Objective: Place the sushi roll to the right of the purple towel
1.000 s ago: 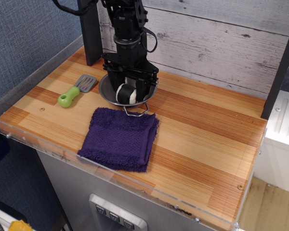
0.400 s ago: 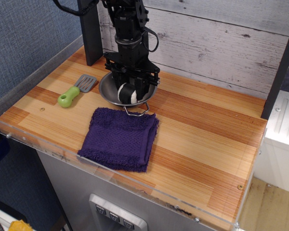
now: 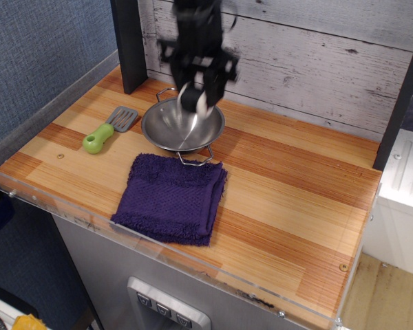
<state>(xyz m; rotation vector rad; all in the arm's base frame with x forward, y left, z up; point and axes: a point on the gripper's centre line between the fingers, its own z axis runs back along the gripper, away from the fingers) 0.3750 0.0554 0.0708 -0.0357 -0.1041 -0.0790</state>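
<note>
My gripper (image 3: pixel 195 96) is shut on the sushi roll (image 3: pixel 193 98), a small black cylinder with a white end, and holds it in the air above the steel bowl (image 3: pixel 182 126). The gripper is blurred by motion. The purple towel (image 3: pixel 173 198), folded and roughly square, lies on the wooden counter just in front of the bowl. The wood to the right of the towel (image 3: pixel 289 199) is bare.
A green-handled grey spatula (image 3: pixel 109 130) lies left of the bowl. A dark post (image 3: pixel 129 41) stands at the back left, a plank wall behind. A clear rim runs along the counter's front and left edges (image 3: pixel 48 199).
The gripper closed on the sushi roll inside the bowl and has lifted it straight up out of the bowl. The bowl, towel and spatula have not moved.
</note>
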